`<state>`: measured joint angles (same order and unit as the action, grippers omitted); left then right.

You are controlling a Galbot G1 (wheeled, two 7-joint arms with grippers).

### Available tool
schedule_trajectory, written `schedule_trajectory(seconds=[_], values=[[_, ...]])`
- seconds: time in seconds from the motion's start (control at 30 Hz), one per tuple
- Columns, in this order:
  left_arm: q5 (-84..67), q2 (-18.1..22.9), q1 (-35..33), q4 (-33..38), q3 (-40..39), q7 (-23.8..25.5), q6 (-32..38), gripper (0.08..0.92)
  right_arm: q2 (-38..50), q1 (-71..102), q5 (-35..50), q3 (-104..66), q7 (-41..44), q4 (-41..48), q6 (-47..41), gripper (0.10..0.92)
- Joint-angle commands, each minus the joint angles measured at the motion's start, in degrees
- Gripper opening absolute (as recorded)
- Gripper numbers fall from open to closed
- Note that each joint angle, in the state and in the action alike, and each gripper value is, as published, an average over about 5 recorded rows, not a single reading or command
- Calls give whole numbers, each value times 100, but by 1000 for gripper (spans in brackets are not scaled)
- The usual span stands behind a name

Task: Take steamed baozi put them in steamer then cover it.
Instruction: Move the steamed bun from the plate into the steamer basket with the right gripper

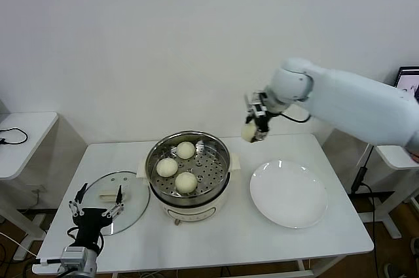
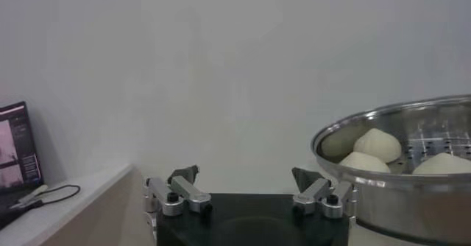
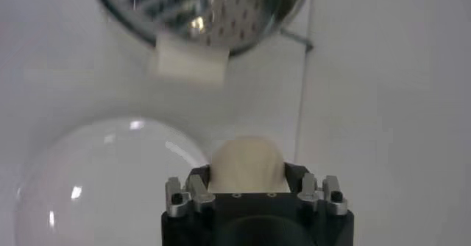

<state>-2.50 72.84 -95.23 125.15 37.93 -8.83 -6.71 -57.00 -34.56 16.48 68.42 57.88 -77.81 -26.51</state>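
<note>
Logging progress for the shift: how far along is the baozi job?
Three baozi already sit in the steamer. The right claw holds the fourth baozi in the air between steamer and plate. Left to do: drop it in, then fit the lid, lying by the open left claw.

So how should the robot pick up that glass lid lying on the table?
By the cream handle at the centre of the glass lid, coming straight down from above. The lid lies flat with its handle up, and the open left tool is right beside it.
</note>
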Motion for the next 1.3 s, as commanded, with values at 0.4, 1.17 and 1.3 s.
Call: schedule_trajectory(seconds=[0.4, 1.17, 1.3], values=[[0, 82, -64, 108, 59, -5, 2, 823, -1818, 979, 702, 60, -789, 861, -795, 647], [2, 93, -88, 117, 64, -7, 18, 823, -1634, 1100, 534, -88, -889, 808, -1031, 703], [2, 99, -89, 132, 65, -6, 17, 823, -1341, 898, 661, -256, -881, 461, -1071, 794]])
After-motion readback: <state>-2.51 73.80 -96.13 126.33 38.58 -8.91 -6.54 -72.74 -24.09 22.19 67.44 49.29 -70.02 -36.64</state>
